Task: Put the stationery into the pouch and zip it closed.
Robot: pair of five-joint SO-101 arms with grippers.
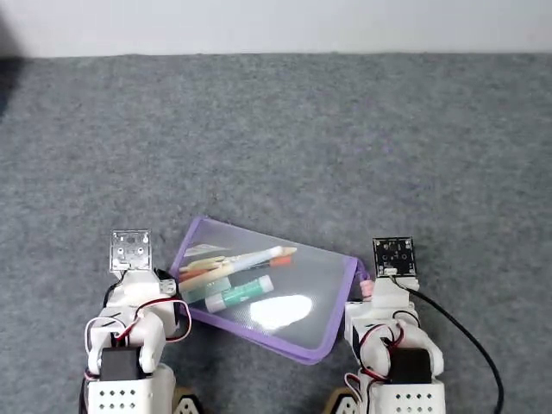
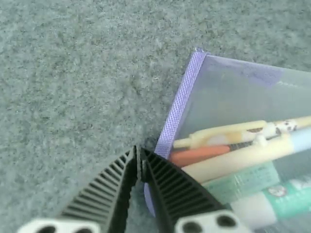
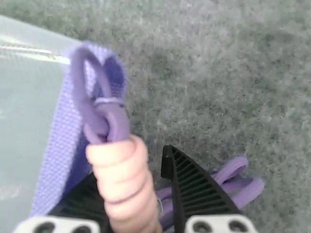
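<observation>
Item: translucent pouch (image 1: 297,285) with purple trim, lying flat and slanted on the grey carpet (image 1: 276,129) between the left arm (image 1: 129,345) and the right arm (image 1: 392,349). Contents: pens (image 1: 246,261) and a green-labelled glue stick (image 1: 240,295), all inside. Left gripper (image 2: 139,154): jaws closed tip to tip on nothing, set just beside the trim near one corner of the pouch (image 2: 243,97). Right gripper (image 3: 146,165): jaws partly open, with the pink coiled zip pull (image 3: 119,184) lying between them against one finger and a dark gap showing on the other side, so it is bracketed rather than clearly pinched. A purple cord loop (image 3: 92,97) ties the pull to the pouch end (image 3: 29,97). Condition: filling looks done. Whether the zip is run fully home cannot be told, as no teeth are visible. Hazards: the pull is loose in the jaws and could slip out on a tug, leaving the zip short of closed. The left jaws have no hold on the pouch, so a pull at the far end would likely drag it across the carpet. A lift-off could catch the cord and slide the zip back. View notes: the high view gives the whole pouch, its contents and the pink pull (image 1: 364,283) at the right-arm end, but not how either set of jaws stands. The left wrist view gives the shut jaws at the trim and the pens (image 2: 243,133) close up. The right wrist view gives the cord, the coil and the gap.
</observation>
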